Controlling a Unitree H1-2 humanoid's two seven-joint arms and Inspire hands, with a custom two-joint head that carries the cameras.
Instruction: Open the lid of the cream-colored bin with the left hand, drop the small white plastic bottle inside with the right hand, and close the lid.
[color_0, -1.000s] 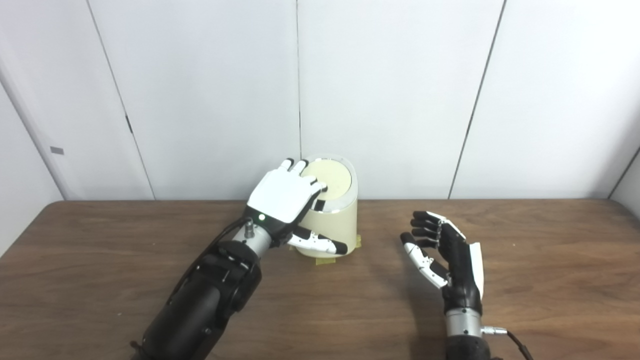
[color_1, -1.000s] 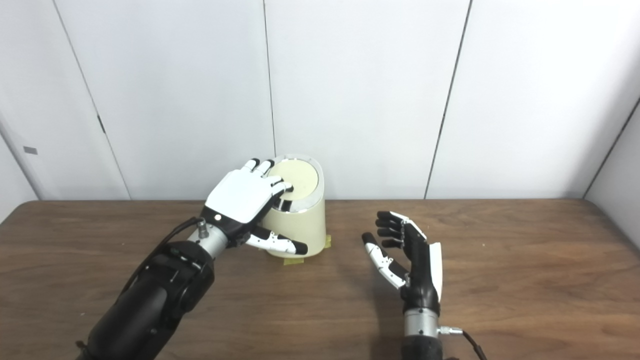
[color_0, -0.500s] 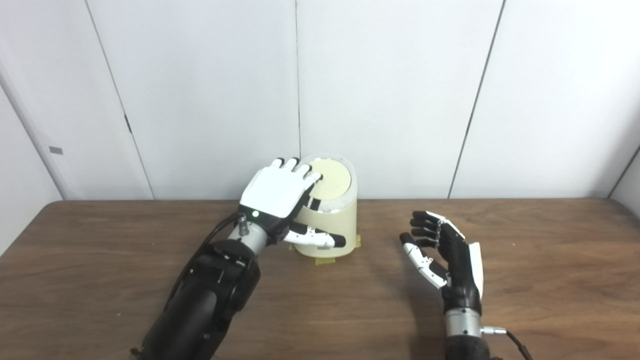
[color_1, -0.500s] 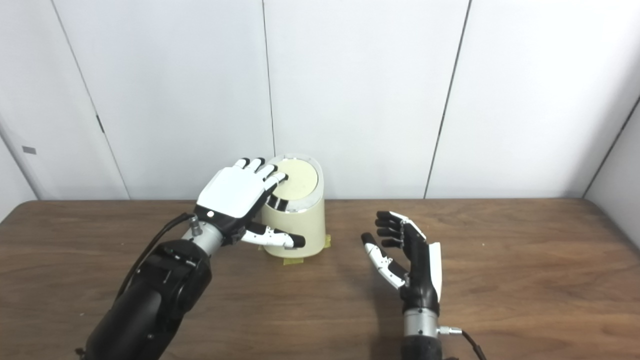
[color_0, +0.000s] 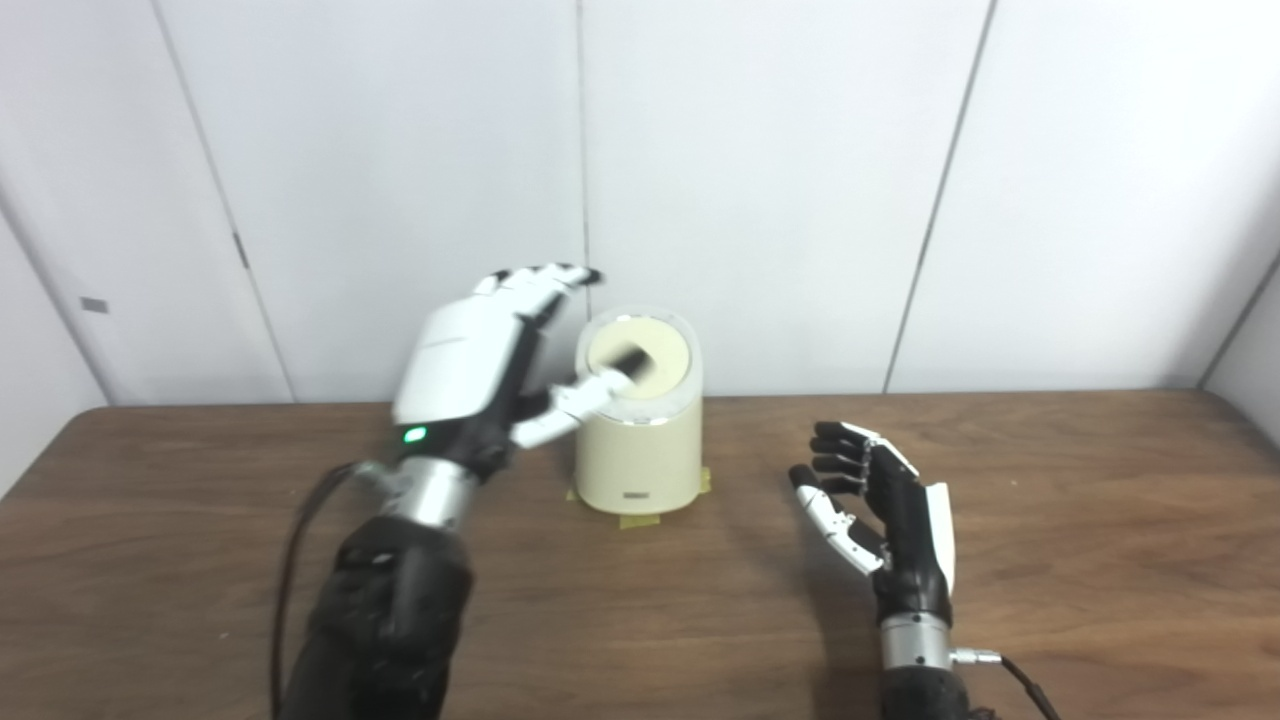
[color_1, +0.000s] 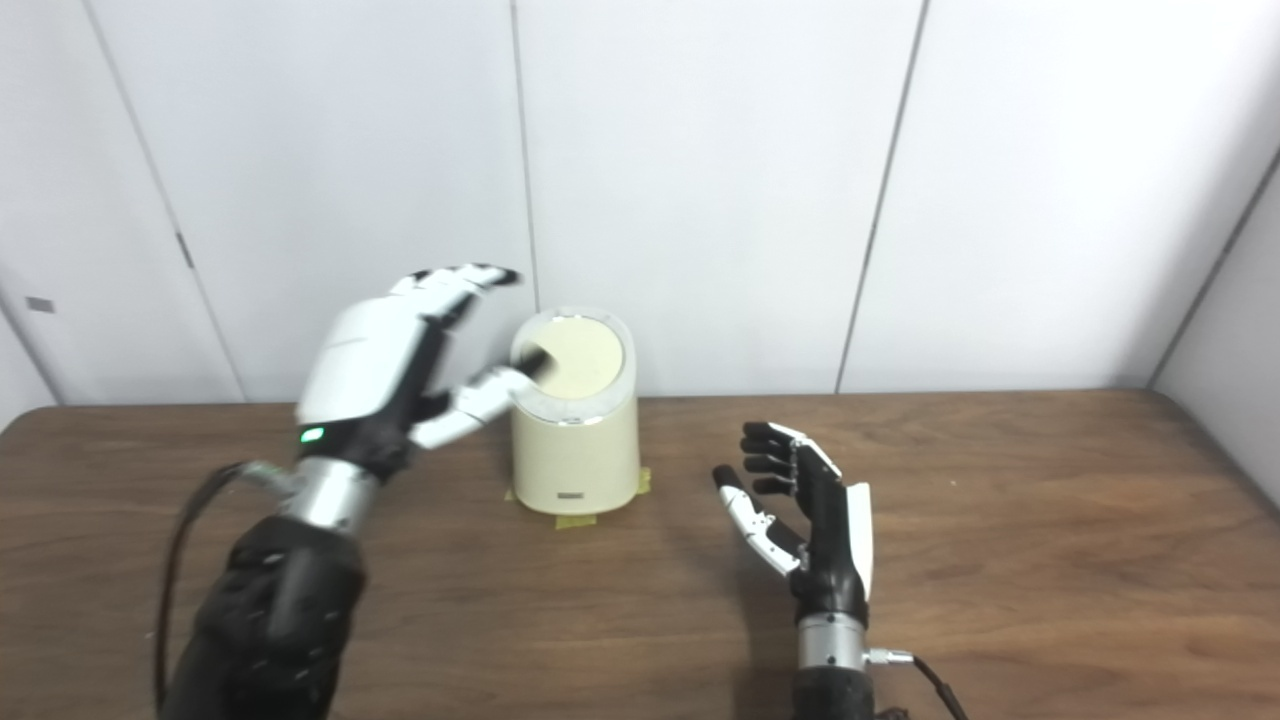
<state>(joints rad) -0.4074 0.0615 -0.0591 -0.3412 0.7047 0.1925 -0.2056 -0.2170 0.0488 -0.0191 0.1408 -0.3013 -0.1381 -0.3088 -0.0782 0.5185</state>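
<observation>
Left hand (color_0: 462, 365) lifted off lid (color_0: 640, 357), fingers spread, holding nothing; right hand (color_0: 885, 515) loosely curled, empty; lid shut.

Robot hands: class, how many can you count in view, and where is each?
2. The left hand is raised left of the bin; the right hand is over the table, right of the bin.
</observation>
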